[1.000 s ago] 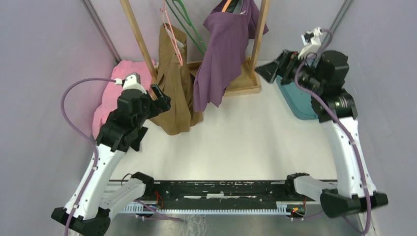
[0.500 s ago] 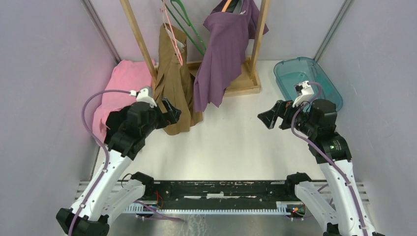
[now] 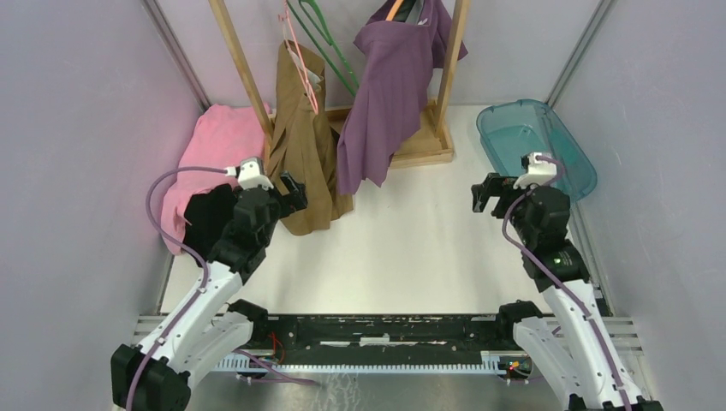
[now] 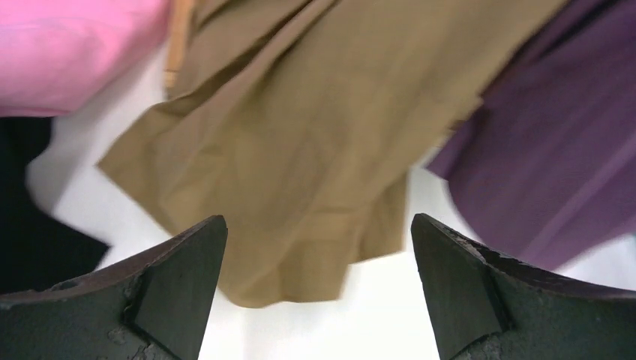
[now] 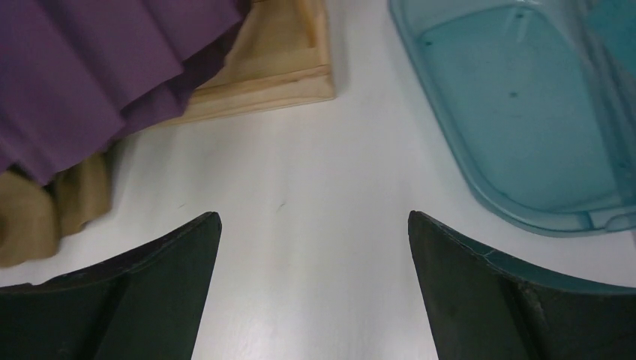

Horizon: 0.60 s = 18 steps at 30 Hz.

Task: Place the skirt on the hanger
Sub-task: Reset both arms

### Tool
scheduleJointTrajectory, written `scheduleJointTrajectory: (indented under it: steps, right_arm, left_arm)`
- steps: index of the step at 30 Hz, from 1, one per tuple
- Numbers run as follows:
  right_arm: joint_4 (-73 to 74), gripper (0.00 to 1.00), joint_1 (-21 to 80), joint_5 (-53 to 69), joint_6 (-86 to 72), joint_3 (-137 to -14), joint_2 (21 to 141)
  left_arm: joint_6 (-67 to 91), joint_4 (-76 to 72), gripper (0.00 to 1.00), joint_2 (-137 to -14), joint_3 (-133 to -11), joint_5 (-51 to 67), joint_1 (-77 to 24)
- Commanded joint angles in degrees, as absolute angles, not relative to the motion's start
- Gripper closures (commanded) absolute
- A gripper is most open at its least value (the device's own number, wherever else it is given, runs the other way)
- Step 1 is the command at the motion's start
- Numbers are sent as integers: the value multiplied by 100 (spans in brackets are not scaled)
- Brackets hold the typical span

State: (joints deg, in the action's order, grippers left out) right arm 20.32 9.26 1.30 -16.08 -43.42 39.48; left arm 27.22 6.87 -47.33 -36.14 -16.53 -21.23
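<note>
A tan skirt (image 3: 301,158) hangs from a pink hanger (image 3: 300,64) on the wooden rack (image 3: 240,73); its hem reaches the table. A purple skirt (image 3: 387,94) hangs beside it from an orange hanger (image 3: 394,10). A green hanger (image 3: 327,38) hangs bare between them. My left gripper (image 3: 291,195) is open just in front of the tan hem and holds nothing. In the left wrist view the tan skirt (image 4: 315,127) and purple skirt (image 4: 555,150) lie ahead of the open left gripper (image 4: 319,221). My right gripper (image 3: 488,193) (image 5: 314,215) is open and empty over bare table.
A pink garment (image 3: 214,145) is heaped at the left wall, with a black cloth (image 3: 199,218) under my left arm. A teal bin (image 3: 548,141) sits at the back right, just beyond my right gripper. The rack's wooden base (image 5: 262,64) stands at mid-back.
Both arms have come lower. The right gripper dropped from beside the rack's right post to above the table by the bin. Both jaws have stayed open.
</note>
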Motion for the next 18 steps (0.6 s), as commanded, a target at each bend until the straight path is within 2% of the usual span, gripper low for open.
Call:
scheduleJointTrajectory:
  steps: [1, 6, 8, 13, 16, 18]
  right_arm:
    - [305, 0, 935, -1624, -1164, -3220, 3907]
    - [-1701, 0, 934, -2098, -1071, -1638, 4043]
    - [-2228, 0, 939, -2406, -1067, -1355, 4244]
    - [-3485, 0, 935, -2910, -987, -981, 5109]
    - [-4891, 0, 932, -3109, -833, -864, 6257]
    - [-4952, 0, 939, -3234, -730, -1134, 6825]
  left_arm:
    - [2007, -753, 1, -4611, -2763, -3105, -2100]
    - [1618, -2309, 1, -4284, -1572, -3887, -2081]
    - [880, -3100, 1, -4405, -1181, -3425, -2035]
    - [13, -4674, 1, -5698, -825, -3077, -1783]
    - [-233, -5106, 1, -6529, -962, -2336, -1477]
    - [-307, -5405, 1, -7096, -1043, -2057, -1274]
